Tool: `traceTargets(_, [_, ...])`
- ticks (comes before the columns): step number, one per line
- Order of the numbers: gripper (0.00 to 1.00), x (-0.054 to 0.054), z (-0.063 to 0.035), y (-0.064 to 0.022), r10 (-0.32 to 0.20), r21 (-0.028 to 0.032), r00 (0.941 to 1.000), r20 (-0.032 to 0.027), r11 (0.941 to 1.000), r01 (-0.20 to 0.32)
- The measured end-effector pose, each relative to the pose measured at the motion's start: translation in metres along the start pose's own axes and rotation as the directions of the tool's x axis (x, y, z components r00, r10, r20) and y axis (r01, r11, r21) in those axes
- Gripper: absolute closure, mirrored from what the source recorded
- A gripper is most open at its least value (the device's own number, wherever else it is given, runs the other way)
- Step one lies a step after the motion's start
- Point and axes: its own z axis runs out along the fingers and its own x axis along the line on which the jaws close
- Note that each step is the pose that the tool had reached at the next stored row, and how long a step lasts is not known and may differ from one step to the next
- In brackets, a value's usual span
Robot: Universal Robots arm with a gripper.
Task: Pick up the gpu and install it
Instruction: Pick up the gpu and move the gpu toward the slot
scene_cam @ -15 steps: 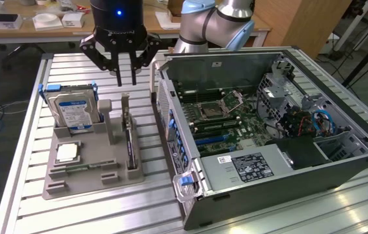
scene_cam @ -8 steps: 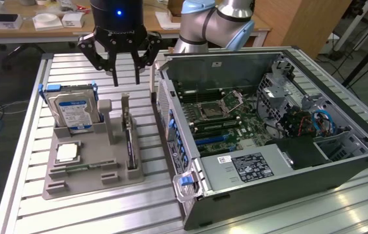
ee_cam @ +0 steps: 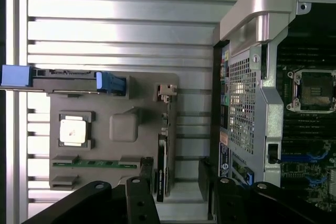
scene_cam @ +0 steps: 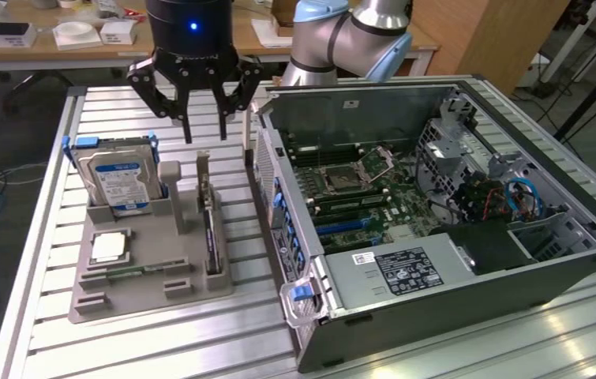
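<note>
Above the gray tray (scene_cam: 140,300) in the exterior view, the gripper (scene_cam: 205,136) hangs spread wide and empty at twelve o'clock of the gpu (scene_cam: 210,237), which stands on edge in its slot, not yet lifted, the open computer case (scene_cam: 466,316) at its three o'clock.

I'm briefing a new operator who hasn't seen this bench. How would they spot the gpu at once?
Find the open computer case, then the grey tray beside it on the exterior view's left. The gpu stands on edge along the tray side nearest the case: thin and black with a silvery bracket, unlike the boxy hard drive or flat square processor chip.
</note>
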Motion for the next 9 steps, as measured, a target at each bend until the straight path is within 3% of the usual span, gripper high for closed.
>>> traceTargets(9, [0.53,0.0002,0.0015,-0.0037,0.0,0.0001,1.0,-0.0001,1.0,0.0])
